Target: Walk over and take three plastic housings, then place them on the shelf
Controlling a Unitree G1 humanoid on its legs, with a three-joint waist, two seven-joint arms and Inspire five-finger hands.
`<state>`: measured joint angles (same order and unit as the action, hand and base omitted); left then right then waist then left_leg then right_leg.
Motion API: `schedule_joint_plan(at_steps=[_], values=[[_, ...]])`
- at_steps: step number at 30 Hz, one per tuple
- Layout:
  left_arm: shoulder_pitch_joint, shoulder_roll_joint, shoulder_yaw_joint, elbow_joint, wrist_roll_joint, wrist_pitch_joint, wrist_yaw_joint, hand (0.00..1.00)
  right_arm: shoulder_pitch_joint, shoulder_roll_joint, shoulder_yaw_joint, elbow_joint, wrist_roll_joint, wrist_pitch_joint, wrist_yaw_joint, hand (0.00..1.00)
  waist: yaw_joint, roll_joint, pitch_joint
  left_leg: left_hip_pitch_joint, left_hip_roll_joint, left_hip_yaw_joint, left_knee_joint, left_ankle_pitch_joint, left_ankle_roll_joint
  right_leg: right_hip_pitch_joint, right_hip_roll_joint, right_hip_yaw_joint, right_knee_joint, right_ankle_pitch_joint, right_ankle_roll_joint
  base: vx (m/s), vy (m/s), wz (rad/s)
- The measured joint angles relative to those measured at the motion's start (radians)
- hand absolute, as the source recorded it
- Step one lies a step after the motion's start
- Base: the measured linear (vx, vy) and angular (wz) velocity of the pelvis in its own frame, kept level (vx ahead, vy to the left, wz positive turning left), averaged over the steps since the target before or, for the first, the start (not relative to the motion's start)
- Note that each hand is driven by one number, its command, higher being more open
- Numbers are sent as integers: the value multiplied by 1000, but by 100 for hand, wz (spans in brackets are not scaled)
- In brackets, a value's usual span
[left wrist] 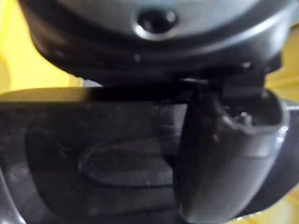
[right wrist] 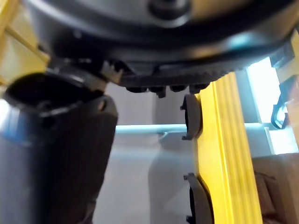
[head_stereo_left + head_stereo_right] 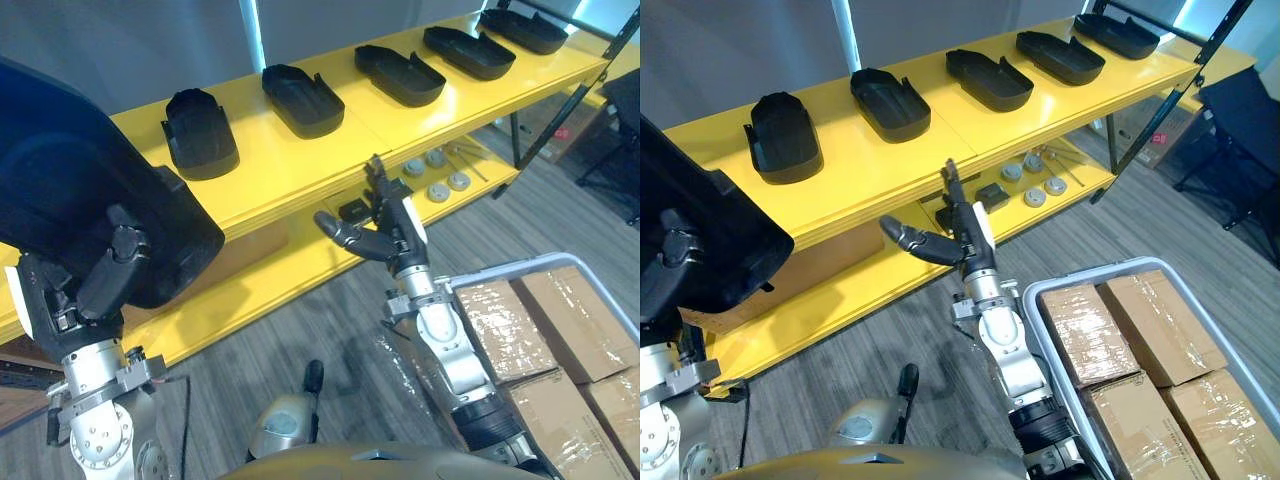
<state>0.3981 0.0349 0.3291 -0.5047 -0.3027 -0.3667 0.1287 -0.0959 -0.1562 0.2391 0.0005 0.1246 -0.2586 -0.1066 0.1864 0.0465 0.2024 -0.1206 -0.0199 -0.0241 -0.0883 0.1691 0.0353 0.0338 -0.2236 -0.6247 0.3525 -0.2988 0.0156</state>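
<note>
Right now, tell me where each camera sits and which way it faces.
Left eye view: on the head, looking down at the yellow shelf, five shelved housings and boxes; left hand grips the held housing, right hand open.
Right eye view: head, slightly aside; shares that whole scene.
Left wrist view: left wrist, looking along the left hand onto the held housing.
Right wrist view: right wrist, looking past the right hand at the shelf edge and two shelved housings.

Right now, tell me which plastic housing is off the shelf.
The plastic housing gripped by the left robot hand; the other five lie along the yellow shelf.
</note>
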Motion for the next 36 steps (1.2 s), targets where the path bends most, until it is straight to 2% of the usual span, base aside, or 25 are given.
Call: schedule_joint_plan(at_steps=[1, 2, 3, 4, 5, 6, 7, 10, 11, 12, 14, 18, 20, 22, 24, 25, 27, 28, 29, 30, 31, 32, 33, 35, 36], values=[[-40, 18, -6, 20, 6, 5, -2, 0, 12, 15, -56, -1, 0, -12, -13, 100, -41, -34, 14, -60, -46, 51, 133, -63, 53, -14, -23, 23, -10, 12, 38, -53, -40, 121], [-54, 21, -6, 22, 12, 5, -6, 0, 14, 19, -80, -1, 1, -11, -17, 100, -45, -50, 28, -91, -55, 84, 260, -96, 71, -16, -46, 25, 13, 11, 41, 12, -53, 96], [-36, 19, -3, 32, 24, 1, -2, 0, 29, 11, -113, -3, 1, -11, -26, 100, -42, -35, 42, -61, -40, 120, 377, -191, 43, 24, -38, 32, 36, 36, 77, 70, -48, 35], [-33, 20, -7, 67, 32, 2, -1, 0, 48, 8, -138, -3, 3, -11, -32, 100, -42, -28, 51, -19, -36, 96, 336, -206, 20, 34, -40, 76, 94, 46, 70, 76, -23, 22], [-28, 19, -9, 79, 34, 2, 1, 0, 51, 6, -154, -3, 4, -11, -32, 100, -42, -27, 50, 0, -38, 86, 310, -202, 31, 7, -46, 114, 146, 57, 53, 54, 29, 49], [-25, 20, -14, 98, 35, 6, 7, 0, 52, -3, -168, -6, 4, -13, -29, 100, -59, -20, 49, 13, -32, 50, 269, -184, 36, -49, -38, 172, 210, 48, -1, 20, -9, 56], [-27, 22, -20, 111, 36, 8, 11, 0, 52, -7, -174, -8, 7, -14, -26, 100, -69, -23, 48, 22, -27, 23, 242, -174, 30, -64, -3, 229, 160, 38, -14, 28, -49, 72], [-26, 20, -22, 128, 37, 9, 5, 0, 63, -6, -177, -44, 20, -14, -3, 100, -79, -31, 45, 24, -33, -28, 237, -172, 11, -46, 53, 300, -4, 46, -13, 58, -130, 68], [-25, 17, -22, 128, 36, 11, 0, 0, 74, -10, -177, -71, 28, -18, 14, 100, -81, -39, 42, 24, -54, -49, 244, -175, -3, -25, 51, 302, -42, 96, 28, 134, -176, 72], [-8, 8, -23, 121, 36, 13, -2, 0, 76, -19, -170, -77, 42, -20, 26, 100, -77, -33, 29, 26, -47, -61, 245, -173, -14, -10, 51, 274, -52, 100, 34, 135, -124, 60], [9, 9, -22, 102, 32, 12, -8, 0, 70, -41, -161, -79, 46, -29, 37, 100, -52, -26, 22, 23, -38, -70, 244, -165, -36, 16, 71, 251, -76, 104, 30, 140, -99, 38], [29, 9, -30, 89, 36, 12, -6, 0, 28, -48, -157, -78, 45, -37, 35, 100, -46, -26, 11, 23, -25, -85, 222, -161, -45, 45, 91, 213, -116, 108, 20, 75, -78, 32], [53, 8, -50, 89, 38, 13, -10, 0, 23, -46, -156, -78, 50, -42, 34, 100, -39, -24, 2, 20, -29, -57, 227, -161, -44, 55, 90, 209, -121, 108, 20, 60, -4, 22], [59, 8, -72, 88, 37, 13, -32, 0, 27, -45, -160, -78, 51, -48, 34, 100, -49, -24, -4, -7, -29, 14, 265, -157, -36, 72, 85, 177, -129, 108, 20, 36, 39, 64], [50, 9, -101, 85, 37, 13, -57, 0, 42, -44, -181, -78, 50, -64, 36, 100, -60, -13, -14, -28, -6, 167, 259, -173, 22, 84, 85, 130, -130, 107, 20, -10, 77, 81], [48, 9, -111, 87, 36, 14, -64, 0, 59, -35, -181, -75, 50, -65, 45, 100, -51, -24, -20, -22, 17, 258, 255, -234, -4, 87, 71, 115, -136, 110, 25, 25, 94, 66], [37, 9, -123, 89, 35, 15, -62, 0, 83, -38, -181, -75, 49, -77, 72, 100, -72, -23, -28, -48, 74, 392, 323, -253, -9, 107, 53, 81, -147, 114, 29, 41, 117, 82], [27, 10, -132, 90, 36, 15, -64, 0, 86, -38, -183, -73, 50, -77, 85, 100, -86, -14, -29, -102, 139, 400, 445, -268, -11, 118, 43, 55, -143, 114, 29, 21, 201, 65], [23, 10, -135, 92, 36, 15, -63, 0, 86, -42, -183, -73, 56, -77, 92, 100, -87, -14, -28, -127, 179, 400, 502, -272, -16, 120, 32, 51, -139, 113, 31, 32, 283, 38], [20, 10, -142, 111, 35, 15, -63, 0, 86, -41, -179, -74, 76, -78, 108, 100, -93, -15, -28, -155, 249, 392, 562, -267, -30, 128, 1, 47, -122, 114, 35, 43, 274, 10], [22, 10, -148, 126, 35, 15, -62, 0, 87, -41, -174, -74, 87, -80, 116, 100, -101, -14, -29, -152, 289, 377, 554, -248, -54, 138, -28, 47, -107, 115, 43, 94, 346, 7], [25, 10, -153, 140, 36, 15, -62, 0, 91, -45, -173, -75, 87, -84, 121, 100, -110, -5, -35, -132, 318, 369, 506, -184, -66, 147, -60, 46, -86, 116, 70, 126, 422, -7], [27, 12, -159, 147, 35, 15, -59, 0, 92, -57, -174, -79, 89, -92, 125, 100, -113, 0, -46, -97, 314, 317, 443, -68, -111, 143, -108, 65, -53, 95, 143, 127, 452, -12], [-2, 20, -166, 170, 35, 16, -44, 0, 89, -42, -172, -78, 92, -99, 131, 100, -134, -25, -51, -103, 235, 323, 431, -117, -94, 123, -179, 85, -47, 88, 157, 107, 425, 14], [-28, 23, -165, 187, 36, 16, -42, 0, 83, -35, -167, -62, 96, -100, 137, 100, -135, -34, -44, -104, 206, 325, 441, -150, -88, 117, -210, 87, -40, 102, 175, 66, 350, 24]])
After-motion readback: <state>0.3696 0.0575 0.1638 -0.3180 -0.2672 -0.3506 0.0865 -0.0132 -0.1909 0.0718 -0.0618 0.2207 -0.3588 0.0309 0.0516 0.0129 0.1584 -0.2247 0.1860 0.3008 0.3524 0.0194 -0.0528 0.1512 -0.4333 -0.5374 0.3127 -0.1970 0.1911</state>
